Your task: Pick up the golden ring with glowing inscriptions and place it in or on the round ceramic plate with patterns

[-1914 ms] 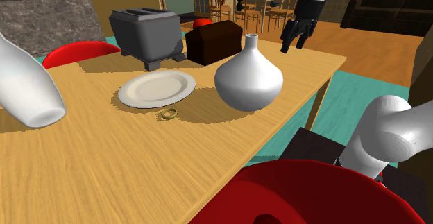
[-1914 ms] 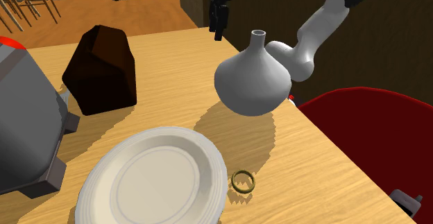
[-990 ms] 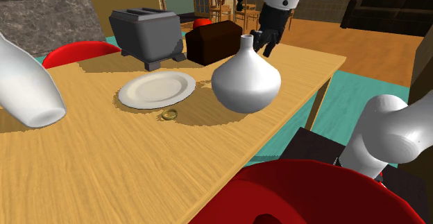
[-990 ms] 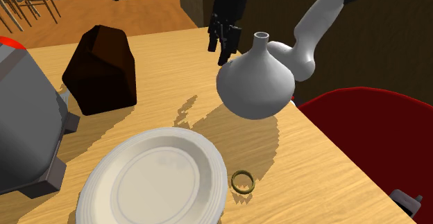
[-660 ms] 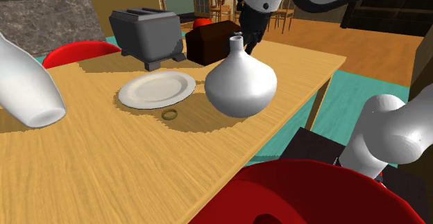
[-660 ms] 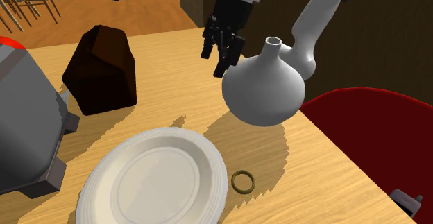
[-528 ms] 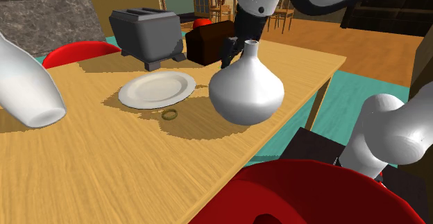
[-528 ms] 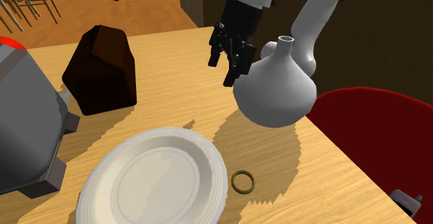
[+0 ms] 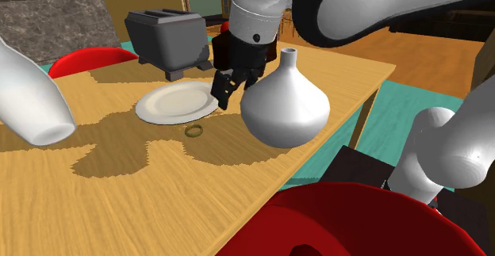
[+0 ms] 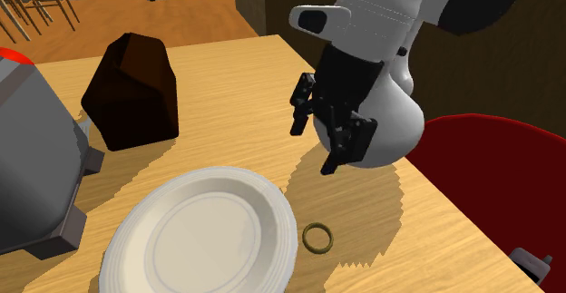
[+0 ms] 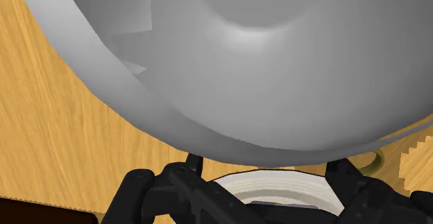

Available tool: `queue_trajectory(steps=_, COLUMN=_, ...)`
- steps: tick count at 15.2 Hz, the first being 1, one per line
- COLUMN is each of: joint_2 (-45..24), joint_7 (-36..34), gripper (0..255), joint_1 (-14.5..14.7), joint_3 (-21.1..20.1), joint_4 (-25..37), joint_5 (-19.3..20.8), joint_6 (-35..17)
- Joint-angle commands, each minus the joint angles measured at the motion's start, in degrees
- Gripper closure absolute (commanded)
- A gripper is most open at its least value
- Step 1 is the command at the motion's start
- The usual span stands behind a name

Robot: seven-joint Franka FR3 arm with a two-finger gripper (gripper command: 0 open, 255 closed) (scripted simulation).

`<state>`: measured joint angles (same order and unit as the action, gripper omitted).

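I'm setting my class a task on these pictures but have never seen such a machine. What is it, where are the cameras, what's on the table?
It is a simulated white robot arm ending in a black two-finger gripper. One picture looks over its shoulder, one from another side of the table, one from a camera on the hand. On the table stand a white plate, a white vase, a grey toaster and a dark brown box. A gold ring lies beside the plate, not on it. The gripper hangs open next to the vase, holding nothing.
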<state>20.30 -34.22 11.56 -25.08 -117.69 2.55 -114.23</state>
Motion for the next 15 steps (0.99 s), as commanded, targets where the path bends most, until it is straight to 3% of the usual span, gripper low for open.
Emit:
queue_trajectory(steps=1, joint_2=-3.3, joint_7=-2.4, gripper=0, joint_1=0.1, joint_3=-2.6, joint_4=2.9, joint_5=1.9, joint_6=-0.5)
queue_trajectory(steps=7, joint_2=-14.1, joint_7=-10.0, gripper=0, joint_1=0.9, joint_3=-9.6, joint_4=11.7, joint_5=10.3, joint_6=-0.9)
queue_trajectory(steps=15, joint_2=-16.5, joint_7=-11.3, gripper=0, joint_1=0.5, joint_3=-9.5, joint_4=8.5, joint_5=12.3, joint_6=-5.9)
